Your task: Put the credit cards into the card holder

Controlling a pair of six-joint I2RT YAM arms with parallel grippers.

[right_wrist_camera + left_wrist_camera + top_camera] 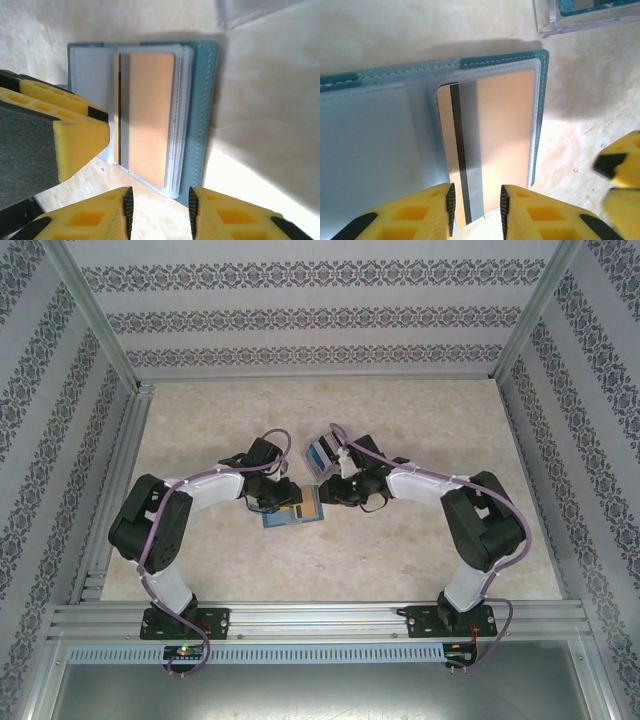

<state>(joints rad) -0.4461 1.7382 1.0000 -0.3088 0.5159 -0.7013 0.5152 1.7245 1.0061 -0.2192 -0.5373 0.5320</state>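
The card holder [370,140] lies open on the table, teal-edged with clear sleeves. A tan-orange credit card [505,130] with a dark stripe lies in its right-hand sleeve, its near end sticking out slightly. My left gripper [476,200] hovers over that near end with its jaws open and not touching the card. My right gripper [160,205] is open at the right edge of the holder [200,115], nothing between its fingers. From above, both grippers [283,502] [335,492] meet over the holder [280,520]. The card [150,110] is partly hidden by the left finger [60,135].
A clear plastic box [322,453] holding more cards stands just beyond the holder, its corner visible in the left wrist view [580,15]. The right gripper's yellow finger [620,170] is close on the right. Patterned walls and metal rails surround the beige table [200,430].
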